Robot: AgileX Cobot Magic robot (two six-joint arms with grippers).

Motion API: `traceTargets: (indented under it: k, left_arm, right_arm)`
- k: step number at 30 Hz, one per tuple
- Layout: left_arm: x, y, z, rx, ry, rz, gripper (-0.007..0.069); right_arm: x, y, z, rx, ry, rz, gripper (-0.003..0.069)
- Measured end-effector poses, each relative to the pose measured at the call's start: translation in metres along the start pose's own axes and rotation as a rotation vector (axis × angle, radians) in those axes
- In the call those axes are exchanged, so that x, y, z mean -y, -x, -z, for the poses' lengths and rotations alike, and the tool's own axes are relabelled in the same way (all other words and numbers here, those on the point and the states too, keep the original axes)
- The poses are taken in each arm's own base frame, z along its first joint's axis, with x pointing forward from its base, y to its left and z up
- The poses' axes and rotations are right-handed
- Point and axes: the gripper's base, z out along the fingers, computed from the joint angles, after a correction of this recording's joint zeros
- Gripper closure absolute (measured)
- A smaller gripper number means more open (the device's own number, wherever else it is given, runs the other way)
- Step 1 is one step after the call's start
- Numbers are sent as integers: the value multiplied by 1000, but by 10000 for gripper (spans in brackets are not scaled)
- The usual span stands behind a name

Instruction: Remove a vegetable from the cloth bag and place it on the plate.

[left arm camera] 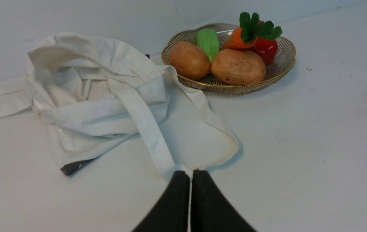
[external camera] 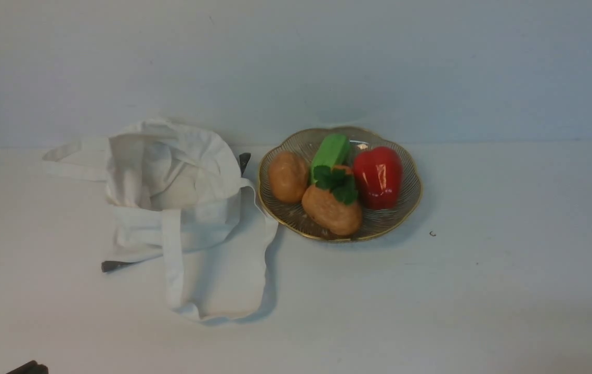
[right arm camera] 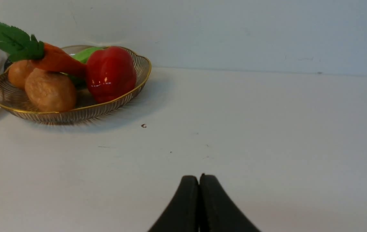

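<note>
The vegetable, an orange carrot (external camera: 336, 183) with a dark green leafy top, lies on the plate (external camera: 379, 222), propped across the other produce; it also shows as the carrot (left arm camera: 236, 38) and the carrot (right arm camera: 59, 61) in the wrist views. The white cloth bag (external camera: 181, 171) lies crumpled and slack left of the plate, its strap loop trailing toward me. My left gripper (left arm camera: 190, 172) is shut and empty, hovering short of the bag (left arm camera: 106, 90). My right gripper (right arm camera: 199, 176) is shut and empty over bare table, well right of the plate (right arm camera: 112, 103).
Two brown potatoes (external camera: 288, 176) (external camera: 331, 210), a light green blocky vegetable (external camera: 331, 150) and a glossy red bell pepper (external camera: 378, 176) share the plate. A grey label (external camera: 111, 266) pokes out beneath the bag. A pale wall stands close behind.
</note>
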Motion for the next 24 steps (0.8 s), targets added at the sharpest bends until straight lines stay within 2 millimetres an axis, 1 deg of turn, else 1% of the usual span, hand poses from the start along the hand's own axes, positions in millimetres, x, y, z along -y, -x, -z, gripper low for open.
traceTargets:
  k: [2,3,4,6,7,10,11,14,19,24]
  left_arm:
    - [-5,-10,-5,11,61,-10,629]
    - [-6,-10,-5,19,69,-10,629]
    - [-10,-19,-8,38,140,8,629]
    - [-15,-24,-10,71,206,18,629]
    - [-15,-25,-11,68,213,21,629]
    - [-22,-37,-16,89,311,77,629]
    - [-22,-37,-16,89,311,77,629]
    - [-24,-48,-19,61,339,90,629]
    - [-24,-51,-19,34,345,82,629]
    - [-24,-57,-19,-29,347,92,629]
  right_arm:
    - [0,0,0,0,0,0,673]
    - [0,0,0,0,0,0,673]
    - [0,0,0,0,0,0,673]
    - [0,0,0,0,0,0,673]
    - [0,0,0,0,0,0,673]
    - [0,0,0,0,0,0,673]
    - [0,0,0,0,0,0,673]
    - [0,0,0,0,0,0,673]
    - [0,0,0,0,0,1,673]
    - [0,0,0,0,0,1,673]
